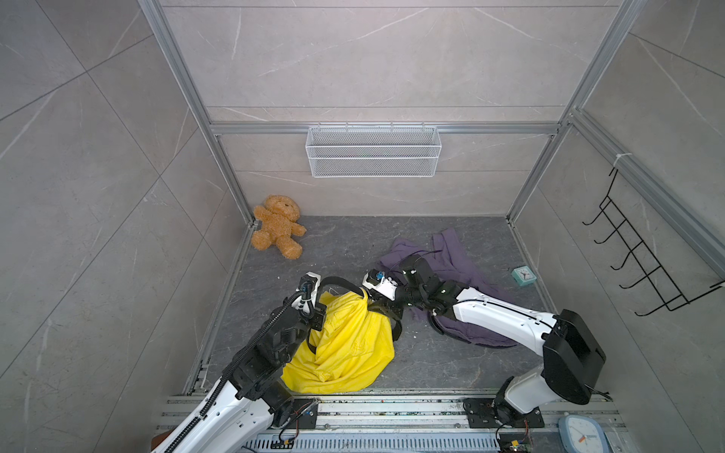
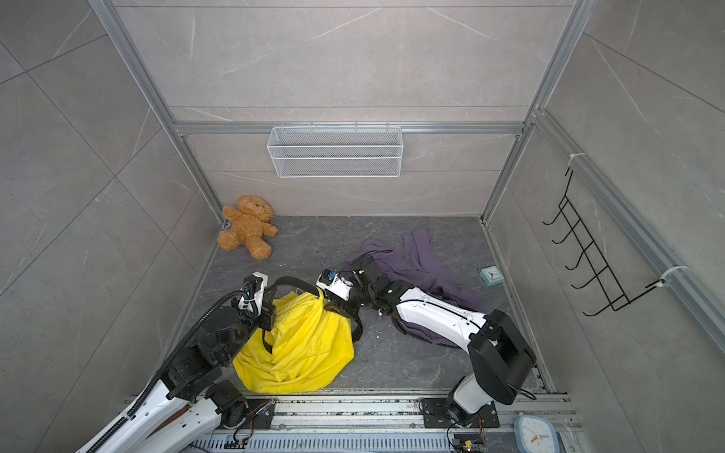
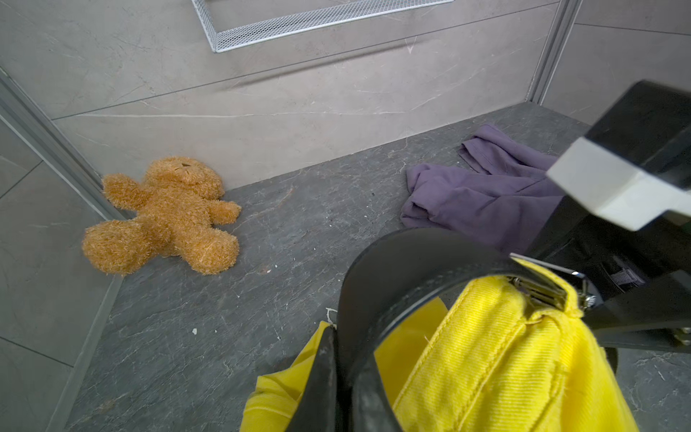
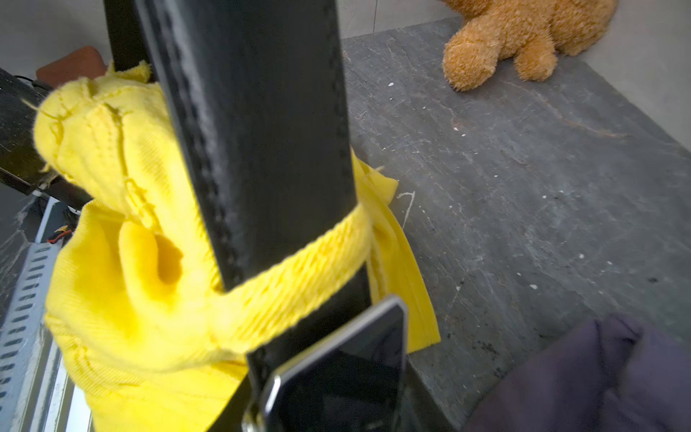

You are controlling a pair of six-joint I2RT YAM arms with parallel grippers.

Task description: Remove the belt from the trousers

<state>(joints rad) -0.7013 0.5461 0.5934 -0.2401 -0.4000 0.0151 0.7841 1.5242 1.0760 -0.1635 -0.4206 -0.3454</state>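
Belt (image 1: 338, 279) tight between left fingers (image 1: 318, 318)

Robot test cell in a lab. An aluminium frame (image 1: 255, 128) carries grey stone-look panels (image 1: 372, 59) on three sides. The left arm (image 1: 219, 412) and right arm (image 1: 506, 317) are bolted to a slotted rail (image 1: 392, 410) at the worktop's front edge. A wire basket (image 1: 372, 166) and hook rack (image 1: 643, 245) hang on the walls.

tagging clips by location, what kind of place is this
Likely a robot test cell staged as a home room: aluminium frame, wall-hung wire basket, teddy bear on the floor.
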